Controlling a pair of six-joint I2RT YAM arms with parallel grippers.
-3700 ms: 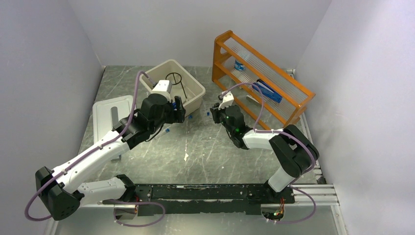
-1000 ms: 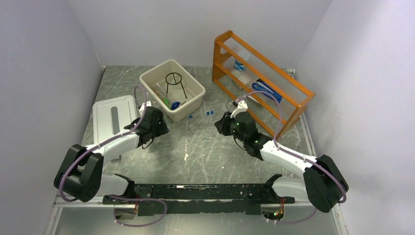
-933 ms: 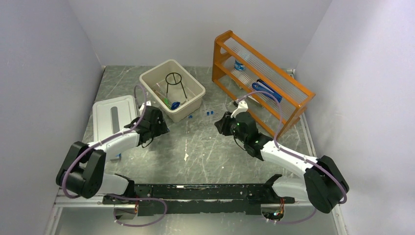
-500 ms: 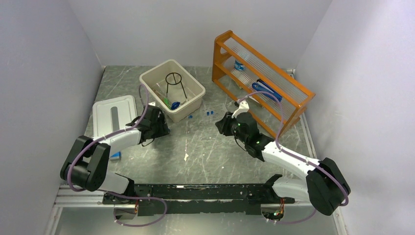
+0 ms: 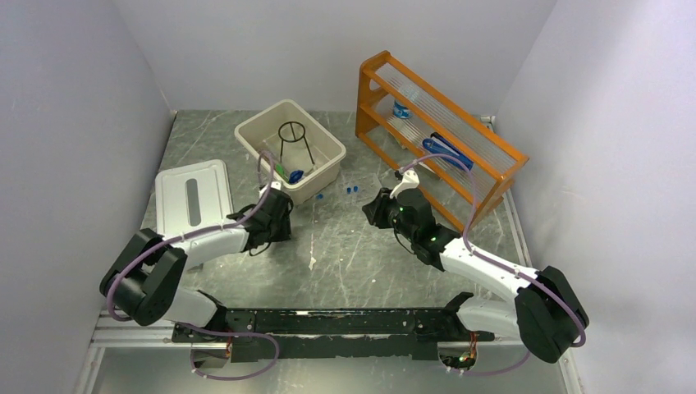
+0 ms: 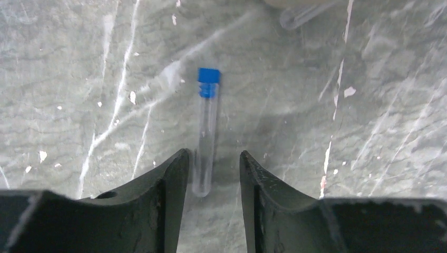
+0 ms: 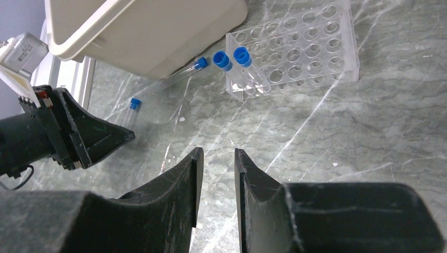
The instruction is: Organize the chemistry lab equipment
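A clear blue-capped test tube [image 6: 205, 132] lies flat on the table in the left wrist view. My left gripper [image 6: 213, 158] is open and low over the table, and the tube's closed end lies between its fingertips. The tube also shows in the right wrist view [image 7: 130, 112], just ahead of the left gripper [image 7: 79, 137]. The clear tube rack [image 7: 311, 47] stands on the table with two blue-capped tubes [image 7: 232, 59] in its near end. Another tube [image 7: 184, 73] lies against the bin. My right gripper [image 7: 216, 153] is slightly open and empty, near the rack.
The beige bin [image 5: 324, 156] holds the black wire ring stand [image 5: 294, 139] and a green dropper [image 5: 281, 172]. Its white lid [image 5: 193, 197] lies at the left. The orange shelf rack [image 5: 435, 131] stands at the back right with blue items on it.
My left arm has come down to the tube in front of the bin. The right arm has moved a short way.
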